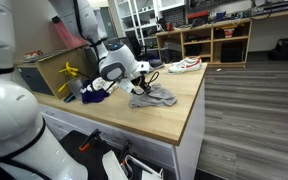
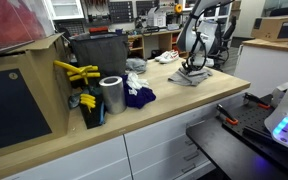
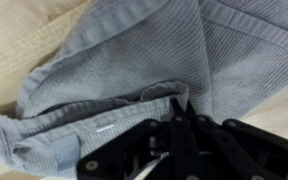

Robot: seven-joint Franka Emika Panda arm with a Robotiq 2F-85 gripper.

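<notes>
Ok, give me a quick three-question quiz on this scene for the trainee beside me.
1. True or false: the tool is shut on a fold of the grey ribbed fabric cloth.
2. What does that grey cloth lie on? A: the light wooden countertop. B: the floor. C: a shelf.
3. What colour is the crumpled cloth beside the shiny metal cylinder?

Key: 1 true; 2 A; 3 dark blue.

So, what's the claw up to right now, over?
Gripper shut on grey cloth. Cloth lies crumpled on counter. Shoe and blue rag sit apart, nothing blocking.
</notes>
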